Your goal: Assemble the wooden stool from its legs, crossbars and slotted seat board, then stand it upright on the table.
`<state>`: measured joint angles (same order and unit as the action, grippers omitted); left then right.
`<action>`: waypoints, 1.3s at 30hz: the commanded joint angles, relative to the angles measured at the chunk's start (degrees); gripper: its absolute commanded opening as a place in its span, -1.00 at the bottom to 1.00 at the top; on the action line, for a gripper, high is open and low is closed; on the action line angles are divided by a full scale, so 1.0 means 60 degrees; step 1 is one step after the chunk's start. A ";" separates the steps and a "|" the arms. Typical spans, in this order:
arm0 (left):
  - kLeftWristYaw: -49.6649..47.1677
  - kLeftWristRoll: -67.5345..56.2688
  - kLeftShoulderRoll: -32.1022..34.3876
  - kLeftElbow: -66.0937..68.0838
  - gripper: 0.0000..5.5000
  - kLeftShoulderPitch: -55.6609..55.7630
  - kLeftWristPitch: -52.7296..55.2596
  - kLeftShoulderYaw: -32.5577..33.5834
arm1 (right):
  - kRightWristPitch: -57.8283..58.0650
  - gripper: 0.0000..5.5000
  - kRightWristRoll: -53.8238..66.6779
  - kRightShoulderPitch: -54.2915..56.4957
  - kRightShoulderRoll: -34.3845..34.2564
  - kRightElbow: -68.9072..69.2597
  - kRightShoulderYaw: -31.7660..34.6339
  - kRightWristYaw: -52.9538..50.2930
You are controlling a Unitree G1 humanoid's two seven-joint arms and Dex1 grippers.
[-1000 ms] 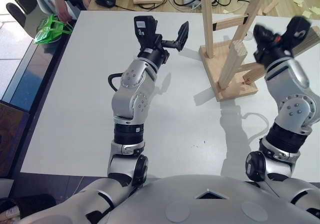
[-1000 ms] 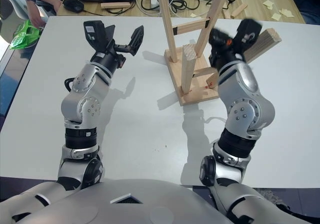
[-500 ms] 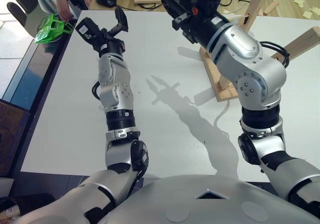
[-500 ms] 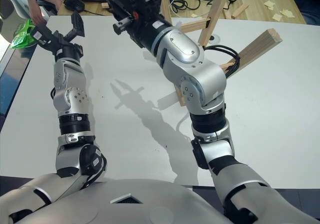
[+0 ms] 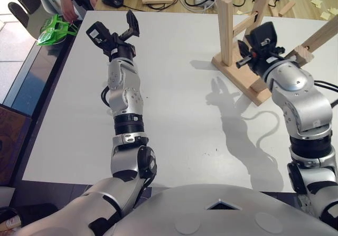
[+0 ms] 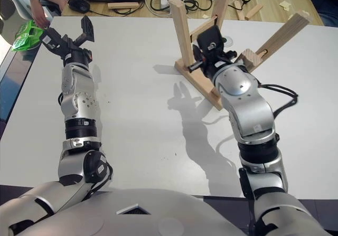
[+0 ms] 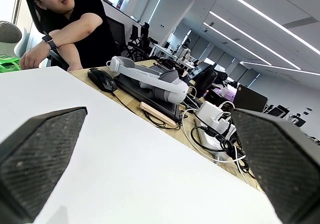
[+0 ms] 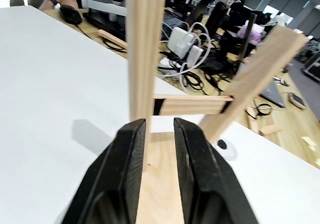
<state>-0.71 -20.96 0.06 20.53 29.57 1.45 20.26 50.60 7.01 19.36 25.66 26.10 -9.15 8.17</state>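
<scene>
Four square wooden legs stand up from the slotted wooden seat board, which lies inverted on the white desk, far right. Within half a second the right gripper has swung back down beside it and the board has turned; the left gripper stays far left. Left wrist: jaws wide apart, empty. Right wrist: jaws narrowly apart, holding nothing, by one leg's base; one wooden crossbar joins two legs. Flipping upright likely remains.

The stool sits seat-down by the bench's far right corner, legs up. The right gripper is just before it, perhaps touching. The left gripper is over the far left corner.
</scene>
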 commanded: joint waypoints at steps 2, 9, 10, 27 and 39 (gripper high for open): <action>0.0022 0.0016 0.0126 -0.0066 0.96 -0.0103 0.0011 -0.0038 | -0.0797 -0.63 -0.0900 -0.1153 0.0895 0.0038 0.1125 -0.0136; 0.0090 0.0102 0.0178 -0.0185 0.96 -0.0244 0.0020 -0.0150 | -0.1773 -0.63 -0.1733 -0.2076 0.1645 -0.0708 0.1833 0.0116; 0.0087 0.0110 0.0180 -0.0193 0.96 -0.0249 0.0026 -0.0163 | -0.1817 -0.63 -0.1793 -0.2236 0.1668 -0.0840 0.1884 0.0125; -0.0018 0.0050 -0.0312 -0.1374 0.96 -0.0600 0.0719 -0.0934 | -0.2463 -0.63 -0.1184 -0.1050 0.0135 -0.1819 0.0048 0.2102; -0.0150 0.0073 -0.0271 -0.1380 0.96 -0.0625 0.0708 -0.0855 | -0.6546 -0.63 -0.0543 0.0242 -0.0579 -0.1189 0.1131 0.2532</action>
<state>-1.00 -20.74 -2.07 12.49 25.84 5.29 14.75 19.78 4.14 13.65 23.94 16.04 -7.35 27.51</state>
